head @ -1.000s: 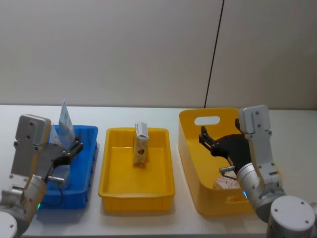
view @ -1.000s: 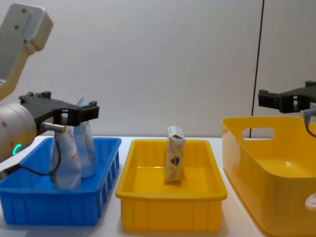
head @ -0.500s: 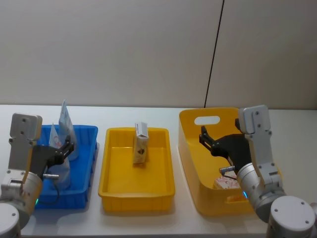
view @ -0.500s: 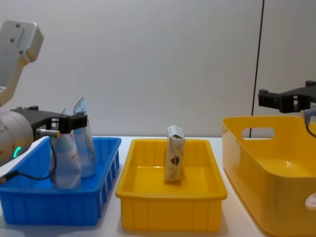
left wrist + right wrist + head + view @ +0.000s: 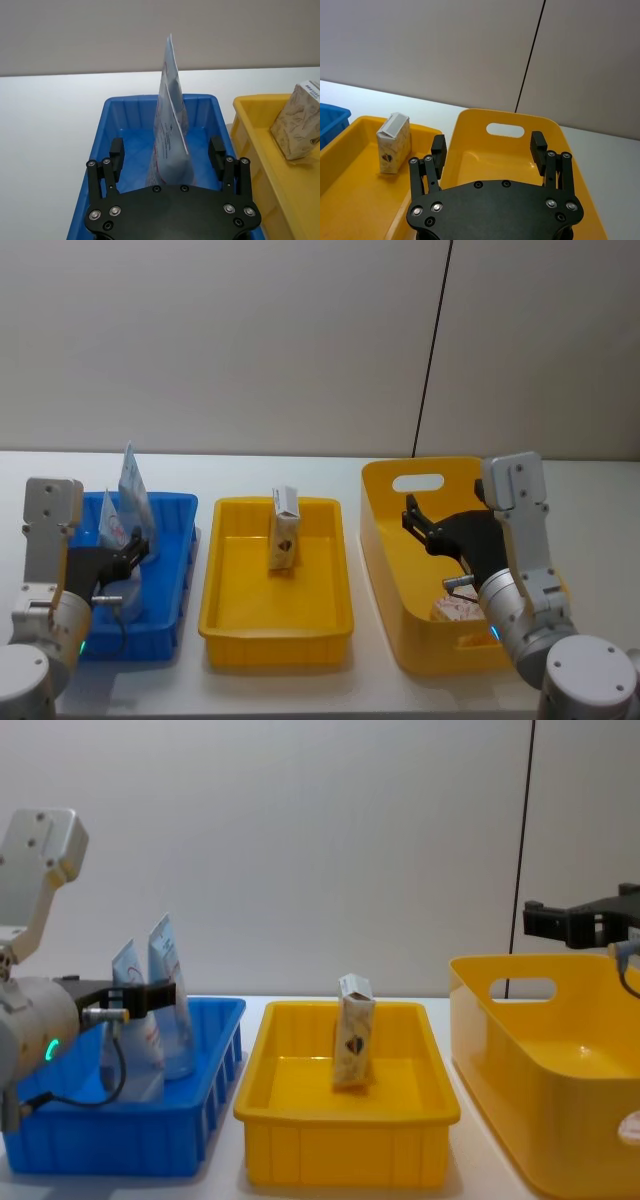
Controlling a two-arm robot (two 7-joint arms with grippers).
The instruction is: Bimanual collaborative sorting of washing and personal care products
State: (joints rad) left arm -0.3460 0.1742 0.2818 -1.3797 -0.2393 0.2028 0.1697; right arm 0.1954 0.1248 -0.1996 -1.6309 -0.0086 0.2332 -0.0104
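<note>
- Left gripper (image 5: 166, 147) sits low at the near end of the blue bin (image 5: 172, 499), jaws spread wide and holding nothing.
- Two tubes stand upright in that bin, crimped ends up: a taller tube (image 5: 166, 970) and, just beside it, a shorter tube (image 5: 131, 988) with red print. In the left wrist view they rise beyond the open jaws, roughly on the centre line, and I see no contact with them.
- Cream carton (image 5: 284, 536) stands upright toward the far end of the middle yellow tray (image 5: 275, 631), apart from both arms.
- Right gripper (image 5: 488, 142) hovers above the deep yellow bin (image 5: 385, 540), jaws fully open and empty, facing the far wall with the handle slot.
- Small patterned carton (image 5: 455, 610) lies on the floor of the deep bin at its near end (partly hidden by the right arm, so I cannot tell how its long axis runs).
- Judgement: the shorter tube looks like the next item to sort. It stands ahead of the left jaws, so the left arm is the nearer one.
- The reach would call for moving forward until the tube is between the open jaws.
- Tabletop (image 5: 300, 680) around the three containers is white.
</note>
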